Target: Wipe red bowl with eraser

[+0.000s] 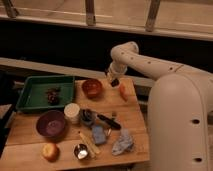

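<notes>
The red bowl (92,87) stands at the back of the wooden table (135,117), just right of the green tray. My gripper (113,80) hangs a little above the table, just right of the bowl's rim and apart from it. Its own dark fingertip shows, and the gripper looks shut with no block seen in it.
A green tray (35,102) holds a dark clump (52,95). An orange piece (122,92) lies right of the gripper. In front are a white cup (72,112), purple bowl (51,124), black-handled tool (107,121), blue sponge (98,134), grey cloth (122,142), apple (50,151) and metal cup (81,150).
</notes>
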`<move>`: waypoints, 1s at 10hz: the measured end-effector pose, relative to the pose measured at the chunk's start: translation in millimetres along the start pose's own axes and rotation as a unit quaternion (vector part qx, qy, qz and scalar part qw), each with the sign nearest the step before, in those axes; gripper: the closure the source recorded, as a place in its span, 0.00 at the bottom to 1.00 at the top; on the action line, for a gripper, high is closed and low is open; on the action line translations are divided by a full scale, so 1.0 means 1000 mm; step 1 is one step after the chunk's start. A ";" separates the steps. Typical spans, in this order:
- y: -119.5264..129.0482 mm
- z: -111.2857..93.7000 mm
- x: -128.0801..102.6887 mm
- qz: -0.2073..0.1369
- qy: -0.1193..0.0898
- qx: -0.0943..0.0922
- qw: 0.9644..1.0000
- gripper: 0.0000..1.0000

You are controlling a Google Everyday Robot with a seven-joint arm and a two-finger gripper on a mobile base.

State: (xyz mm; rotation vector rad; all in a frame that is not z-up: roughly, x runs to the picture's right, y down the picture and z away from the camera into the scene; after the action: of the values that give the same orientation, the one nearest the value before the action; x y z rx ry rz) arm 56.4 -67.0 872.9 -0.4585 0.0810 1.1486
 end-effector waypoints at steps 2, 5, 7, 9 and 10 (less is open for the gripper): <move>0.035 0.005 -0.028 -0.029 -0.016 -0.025 0.999 1.00; 0.061 0.002 -0.040 -0.051 -0.027 -0.058 0.997 1.00; 0.062 0.002 -0.040 -0.051 -0.027 -0.058 0.997 1.00; 0.062 0.003 -0.039 -0.053 -0.026 -0.060 0.996 1.00; 0.064 0.007 -0.037 -0.063 -0.026 -0.065 0.996 1.00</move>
State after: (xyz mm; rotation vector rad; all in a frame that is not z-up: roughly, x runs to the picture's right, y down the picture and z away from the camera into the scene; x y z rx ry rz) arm -17.4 -75.3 870.6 -0.5403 -0.0677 1.0446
